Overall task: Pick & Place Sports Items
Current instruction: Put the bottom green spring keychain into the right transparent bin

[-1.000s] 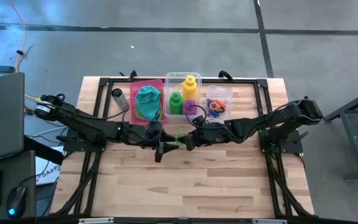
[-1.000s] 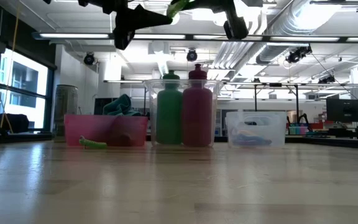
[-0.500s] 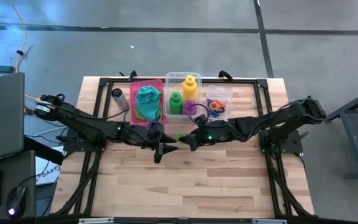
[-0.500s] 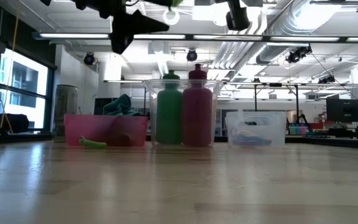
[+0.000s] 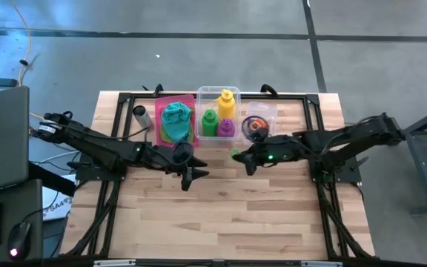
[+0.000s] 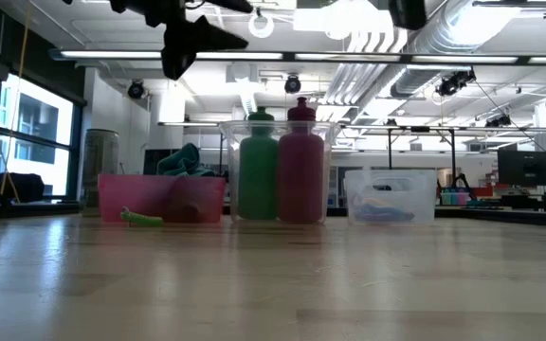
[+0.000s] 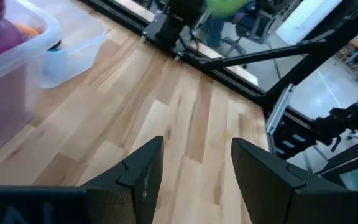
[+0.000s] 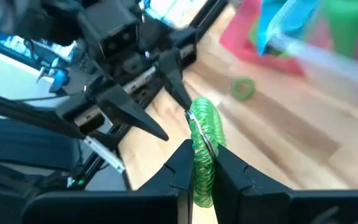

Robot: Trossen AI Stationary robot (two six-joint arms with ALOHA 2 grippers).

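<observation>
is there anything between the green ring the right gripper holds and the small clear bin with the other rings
Nothing visible. The right gripper, shut on the green ring, hangs above bare table just in front of the small clear bin; the left gripper is off to the side.

Blurred cloth [image 8: 277, 25] and bottles [image 8: 344, 25]

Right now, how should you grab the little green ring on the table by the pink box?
Come straight down and pinch the band of the green ring, one finger in the hole, one outside. It lies flat on the table before the pink bin, so sideways has little to catch. The open left gripper is free; the right gripper holds another ring.
</observation>
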